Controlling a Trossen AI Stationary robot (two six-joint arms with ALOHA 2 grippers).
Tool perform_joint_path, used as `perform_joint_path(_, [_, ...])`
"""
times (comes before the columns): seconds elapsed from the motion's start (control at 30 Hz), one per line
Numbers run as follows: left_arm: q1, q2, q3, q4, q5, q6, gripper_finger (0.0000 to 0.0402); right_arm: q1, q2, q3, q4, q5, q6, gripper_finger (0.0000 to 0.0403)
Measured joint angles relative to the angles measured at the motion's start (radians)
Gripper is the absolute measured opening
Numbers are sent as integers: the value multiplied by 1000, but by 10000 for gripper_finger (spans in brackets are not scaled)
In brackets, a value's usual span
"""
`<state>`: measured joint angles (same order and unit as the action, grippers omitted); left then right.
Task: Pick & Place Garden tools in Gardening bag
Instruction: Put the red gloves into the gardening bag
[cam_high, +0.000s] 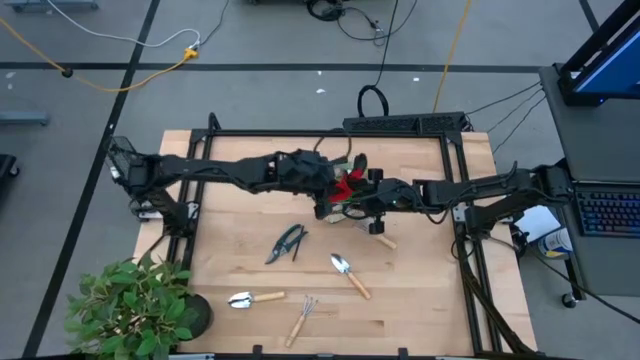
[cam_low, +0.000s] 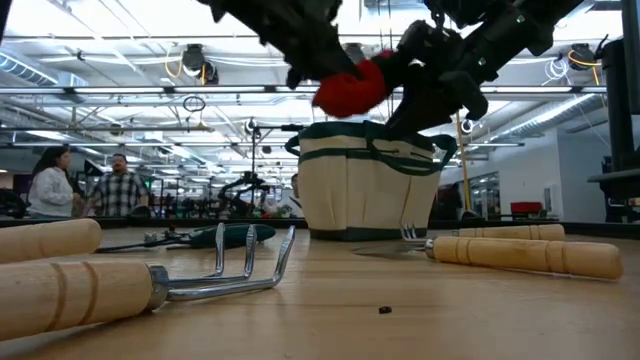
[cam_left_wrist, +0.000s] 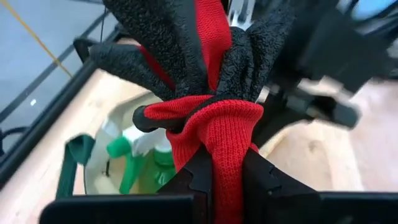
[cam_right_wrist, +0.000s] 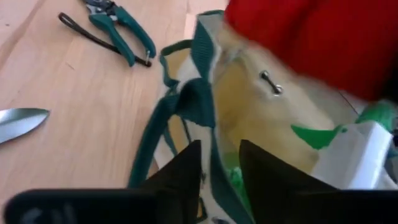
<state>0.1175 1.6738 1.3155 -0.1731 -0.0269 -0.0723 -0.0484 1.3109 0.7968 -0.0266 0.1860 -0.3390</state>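
Task partly complete. Left gripper (cam_left_wrist: 225, 177) has its fingers clamped on the red glove (cam_left_wrist: 211, 134), a red knit with black textured palm, hanging directly above the gardening bag (cam_low: 368, 190). Right gripper (cam_right_wrist: 219, 163) is closing on the bag's rim. The spray bottle (cam_left_wrist: 127, 155) lies inside, below the fingers. Shears (cam_high: 288, 242), two trowels and the rake (cam_high: 302, 318) remain on the table (cam_high: 420, 300).

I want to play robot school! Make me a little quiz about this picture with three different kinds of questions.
1. True or false: the red glove is lying on the table.
2. What green thing is already inside the bag? A) spray bottle B) plant C) shears
3. Fill in: the right end effector is closing on the bag's ____.

Key:
1. False; the left end effector holds it above the bag.
2. A, the spray bottle.
3. Rim.
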Motion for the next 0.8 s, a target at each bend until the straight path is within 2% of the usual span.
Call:
perform_joint_path(0.1, [10, 57, 3, 39, 1, 0, 41, -11, 0, 0, -17, -1, -10, 54])
perform_joint_path(0.27, [35, 88, 2, -32, 16, 0, 41, -18, 1, 0, -31, -4, -48, 5])
perform_joint_path(0.47, [57, 77, 2, -123, 148, 16, 42, -18, 1, 0, -36, -5, -47, 6])
perform_joint_path(0.8, [93, 102, 3, -163, 161, 50, 42, -18, 1, 0, -6, -5, -44, 2])
